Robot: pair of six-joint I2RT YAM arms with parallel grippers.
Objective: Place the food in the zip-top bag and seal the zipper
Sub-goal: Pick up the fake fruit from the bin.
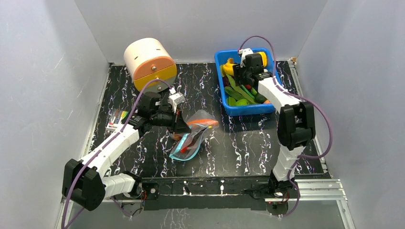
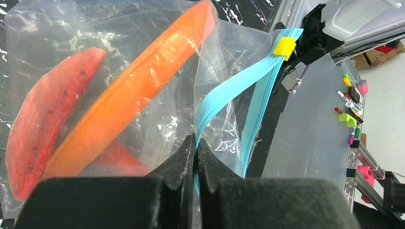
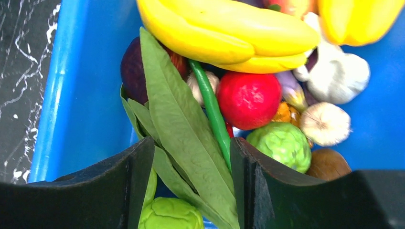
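Here the left gripper (image 2: 196, 143) is clenched on the zip-top bag (image 2: 229, 43) at its teal zipper (image 2: 229, 90), with orange and red food (image 2: 143, 81) inside. The right gripper (image 3: 191, 150) hangs released, straddling a green leaf (image 3: 176, 109) in the blue bin (image 3: 81, 95).

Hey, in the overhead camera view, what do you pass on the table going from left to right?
Small multicoloured item → cream and orange cylinder → zip-top bag → blue bin
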